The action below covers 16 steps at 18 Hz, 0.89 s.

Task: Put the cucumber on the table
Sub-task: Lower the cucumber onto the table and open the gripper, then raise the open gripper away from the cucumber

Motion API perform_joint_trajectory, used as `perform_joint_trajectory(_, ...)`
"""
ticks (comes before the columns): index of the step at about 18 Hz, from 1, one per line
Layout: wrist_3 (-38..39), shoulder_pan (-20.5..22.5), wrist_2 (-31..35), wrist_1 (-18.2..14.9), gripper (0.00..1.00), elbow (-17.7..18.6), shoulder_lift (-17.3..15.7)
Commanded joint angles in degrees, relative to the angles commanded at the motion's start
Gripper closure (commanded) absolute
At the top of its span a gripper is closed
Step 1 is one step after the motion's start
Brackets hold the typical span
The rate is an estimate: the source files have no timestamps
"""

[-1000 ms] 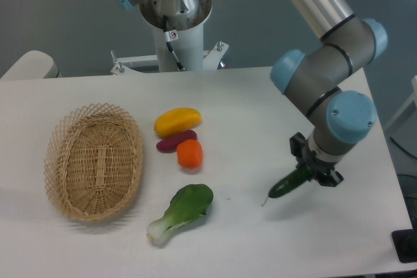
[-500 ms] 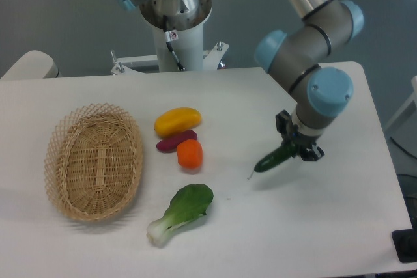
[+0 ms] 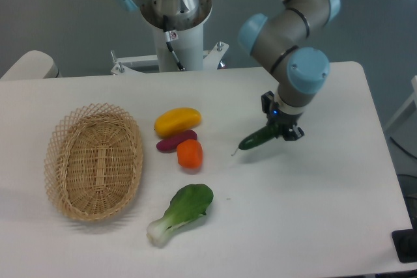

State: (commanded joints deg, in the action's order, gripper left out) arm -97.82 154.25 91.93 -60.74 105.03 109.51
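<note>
My gripper (image 3: 279,128) is shut on the dark green cucumber (image 3: 257,139) and holds it tilted, stem tip down to the left, just above the white table (image 3: 326,219). The cucumber hangs right of centre, a short way right of the orange vegetable. Its thin stem tip points at the tabletop; I cannot tell whether it touches. The fingers are plainly visible below the wrist.
A yellow vegetable (image 3: 177,120), a purple one (image 3: 176,141) and an orange one (image 3: 189,153) lie together mid-table. A bok choy (image 3: 182,211) lies at the front. An oval wicker basket (image 3: 94,160) stands at the left. The robot base (image 3: 174,24) stands behind the table.
The arm has carried the cucumber toward the back and to the left, from the right front part of the table toward its middle. The grip is unchanged.
</note>
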Motion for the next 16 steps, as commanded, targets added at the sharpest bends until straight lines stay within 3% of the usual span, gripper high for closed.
perform_joint_trajectory(3,0.0,-0.3,0.0,0.7,0.36,0.0,0.5)
perform_joint_trajectory(7,0.8,-0.3,0.0,0.8,0.00,0.0,0.5)
perform_joint_trajectory(13,5.4,-0.4,-0.1,1.0,0.00,-2.7,0.8)
perform_joint_trajectory(16,4.7,-0.4,-0.1,1.1,0.00,-6.1,2.0)
